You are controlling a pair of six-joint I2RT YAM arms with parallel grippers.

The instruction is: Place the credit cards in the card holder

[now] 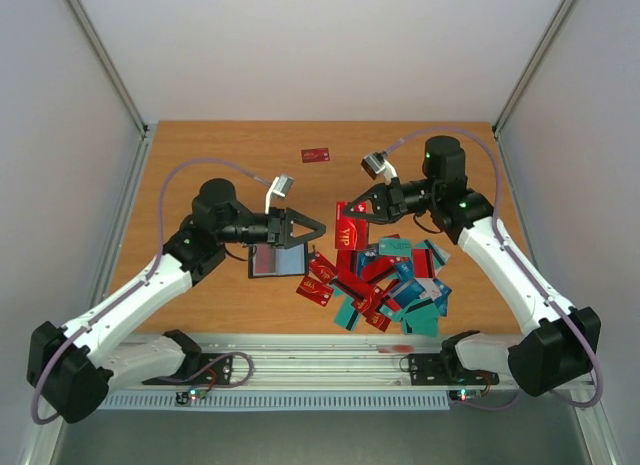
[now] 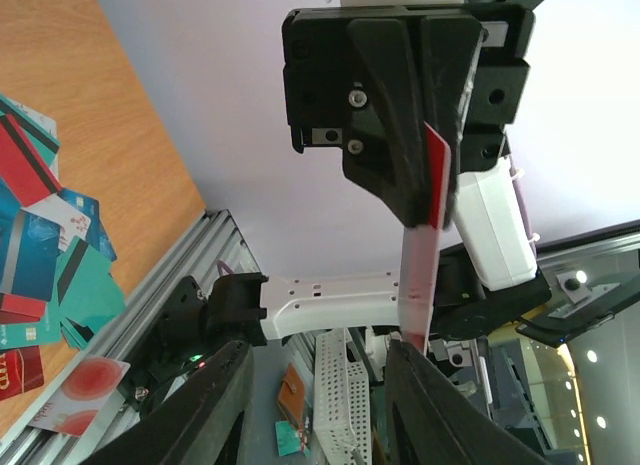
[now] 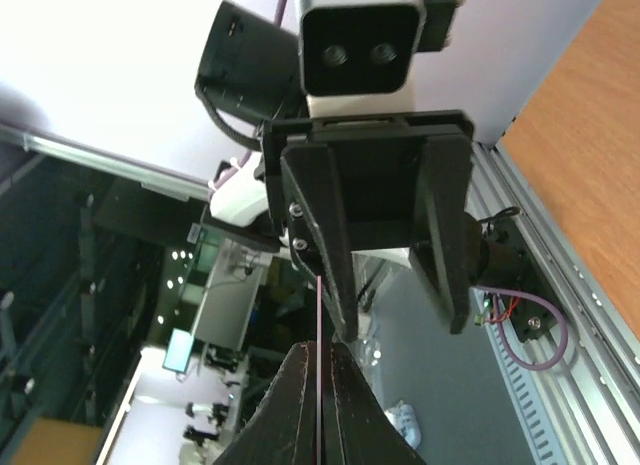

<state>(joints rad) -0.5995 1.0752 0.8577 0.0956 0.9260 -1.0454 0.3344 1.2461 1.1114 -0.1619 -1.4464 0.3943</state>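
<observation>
**Top view.** My left gripper (image 1: pixel 312 235) hovers with its jaws spread and nothing between them. It sits just over the far edge of the black card holder (image 1: pixel 277 261), which lies flat on the wooden counter (image 1: pixel 220 155), left of centre. Facing it, near but apart, my right gripper (image 1: pixel 352 207) is clamped on a red card (image 1: pixel 347 230). That card hangs above the heap of red and teal credit cards (image 1: pixel 390 280), which spreads right of centre down to the near rail (image 1: pixel 320 347). A stray card (image 1: pixel 316 155), also red, lies alone near the far edge. Bare wood runs along the far and left edges, and white panels (image 1: pixel 300 45) close in three sides.

**Left wrist.** My own fingers (image 2: pixel 225 405) frame the bottom, well apart, with open air between them. Straight ahead, the right gripper (image 2: pixel 430 200) pinches the red card (image 2: pixel 425 255), which hangs down toward them. I cannot tell whether its lower edge touches one. At left, the credit cards (image 2: pixel 40 235) cover the counter (image 2: pixel 110 115) up to the rail (image 2: pixel 150 315). A pale card (image 2: pixel 85 390) with a red disc lies at that edge.

**Right wrist.** My fingers (image 3: pixel 300 405) press together on the red card (image 3: pixel 319 315), seen edge-on as a thin line. Opposite, the left gripper (image 3: pixel 400 325) shows its jaws parted beneath its camera (image 3: pixel 358 40). A corner of the counter (image 3: pixel 590 135) and the rail (image 3: pixel 530 245) fill the right side. A dim room (image 3: pixel 150 315) lies beyond.
</observation>
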